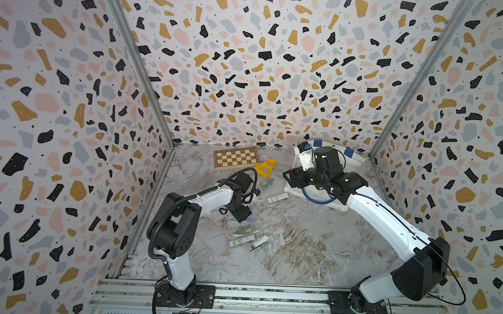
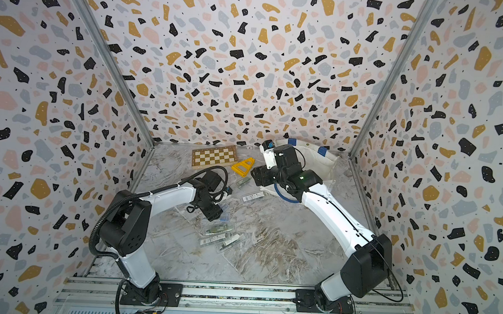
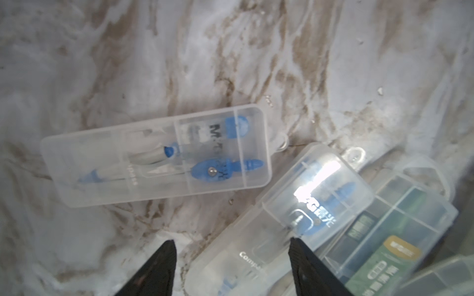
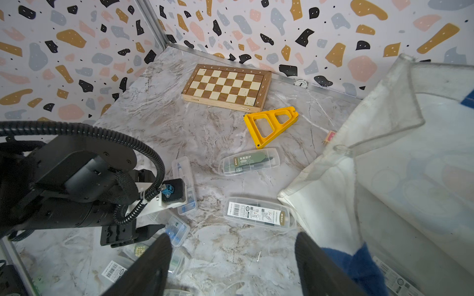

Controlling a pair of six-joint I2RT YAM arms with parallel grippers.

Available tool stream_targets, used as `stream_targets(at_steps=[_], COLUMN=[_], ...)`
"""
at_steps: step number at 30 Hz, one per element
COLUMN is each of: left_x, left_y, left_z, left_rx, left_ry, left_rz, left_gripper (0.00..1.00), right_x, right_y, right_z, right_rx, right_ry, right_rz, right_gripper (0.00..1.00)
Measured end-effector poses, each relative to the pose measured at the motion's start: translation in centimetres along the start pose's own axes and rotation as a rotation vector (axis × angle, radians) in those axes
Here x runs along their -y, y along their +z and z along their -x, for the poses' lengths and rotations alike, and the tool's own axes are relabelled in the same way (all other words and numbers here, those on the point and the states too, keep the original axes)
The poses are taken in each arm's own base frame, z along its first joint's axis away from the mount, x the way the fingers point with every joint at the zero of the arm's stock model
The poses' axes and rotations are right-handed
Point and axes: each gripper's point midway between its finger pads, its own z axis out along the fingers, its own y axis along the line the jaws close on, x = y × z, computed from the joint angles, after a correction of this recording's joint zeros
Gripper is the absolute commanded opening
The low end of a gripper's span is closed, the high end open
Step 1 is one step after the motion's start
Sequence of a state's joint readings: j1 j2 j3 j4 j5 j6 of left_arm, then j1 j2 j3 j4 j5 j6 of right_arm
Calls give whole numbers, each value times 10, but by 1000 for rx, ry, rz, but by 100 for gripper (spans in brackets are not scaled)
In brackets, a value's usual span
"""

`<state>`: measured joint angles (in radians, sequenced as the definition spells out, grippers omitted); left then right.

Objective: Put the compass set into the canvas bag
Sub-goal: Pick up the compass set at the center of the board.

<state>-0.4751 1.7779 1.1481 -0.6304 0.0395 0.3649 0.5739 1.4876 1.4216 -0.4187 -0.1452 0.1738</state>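
Several clear plastic compass set cases lie on the marble table. In the left wrist view one case with a blue compass (image 3: 156, 156) lies flat and alone. A second case (image 3: 282, 217) lies aslant between the fingers of my left gripper (image 3: 232, 246), which is open low over it. In both top views that gripper (image 1: 242, 215) hangs at the top of the pile of cases (image 1: 246, 237). The white canvas bag (image 1: 353, 164) sits at the back right, its blue handle (image 1: 316, 199) hanging out. My right gripper (image 4: 232, 246) is open and empty beside the bag (image 4: 384, 179).
A wooden chessboard (image 1: 236, 157) and a yellow triangular tool (image 1: 265, 168) lie by the back wall. Two more cases, one green-labelled (image 4: 248, 162) and one white-labelled (image 4: 257, 214), lie between the arms. Patterned walls close in three sides.
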Motion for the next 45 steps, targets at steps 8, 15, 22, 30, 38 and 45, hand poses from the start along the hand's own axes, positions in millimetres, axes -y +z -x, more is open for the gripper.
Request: stream_targets(at_steps=[8,15,22,30,38,45], left_x=[14,7,8,8,37,49], left_y=[3,14,14,-9,-64,-78], left_z=[-19,-21,-18,-10,40,38], left_rx=[-24,-71,-55,88,407,571], left_ry=[62,98,107,54,3,-110], left_rz=[-18,5,10,75,127,87], left_gripper=[72,69,44,22,19,17], right_x=[0,1,1,0,-19,-42], right_y=[0,0,1,10,15,45], right_z=[0,-1,-1,-8,-14,-47], right_rx=[1,-1,-2,-23,-32,-117], right_ry=[-1,-6,-10,-7,18,88], right_rz=[-2,-9,-11,3,110,253], right_gripper=[78,78,78,78,79,79])
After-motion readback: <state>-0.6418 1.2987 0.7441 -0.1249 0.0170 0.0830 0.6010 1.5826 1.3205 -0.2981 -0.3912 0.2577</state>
